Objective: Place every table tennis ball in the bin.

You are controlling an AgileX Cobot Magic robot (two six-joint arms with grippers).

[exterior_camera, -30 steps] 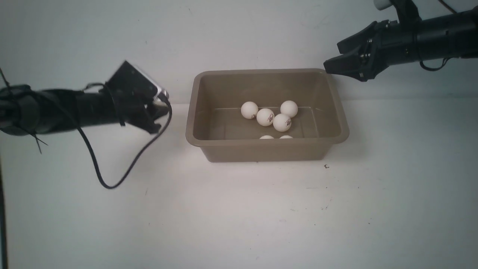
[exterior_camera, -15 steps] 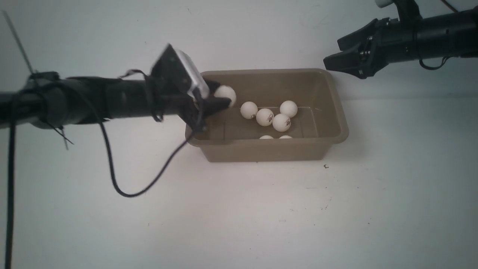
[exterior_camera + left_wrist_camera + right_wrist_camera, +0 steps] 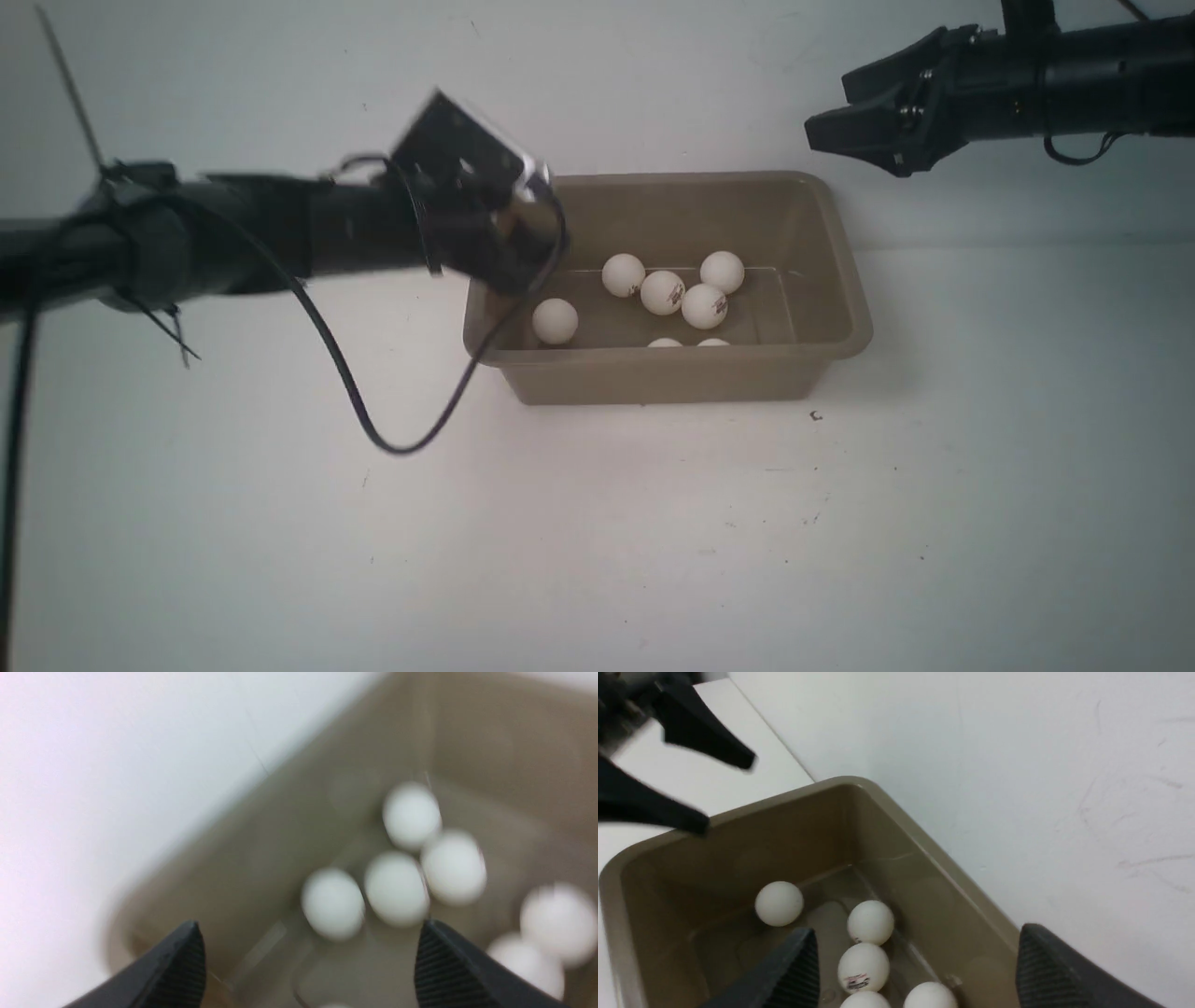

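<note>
A: What does the front view show?

B: The bin [image 3: 845,341] stands on the white table [image 3: 597,541], close to the wall [image 3: 280,75]. All the balls [image 3: 663,292] that one can see are inside it. Four touch in a cluster near the middle, two peek over the near wall, and a lone ball [image 3: 555,320] is apart from them, at the left end.

A: And the arms?

B: The left arm [image 3: 233,243] reaches over the bin's left end, but its wrist block hides the fingers here. The right gripper [image 3: 829,117] hangs high, beyond the far right corner. Its jaws are spread and hold nothing.

A: The left wrist view?

B: It is blurred. The left gripper [image 3: 310,966] has its fingers far apart with nothing between them, and balls show below it in the bin.

A: The right wrist view?

B: The right gripper's fingers stand wide and empty above the bin. The left gripper's fingers show over the other end, also spread. The lone ball is at that end, apart from the rest.
</note>
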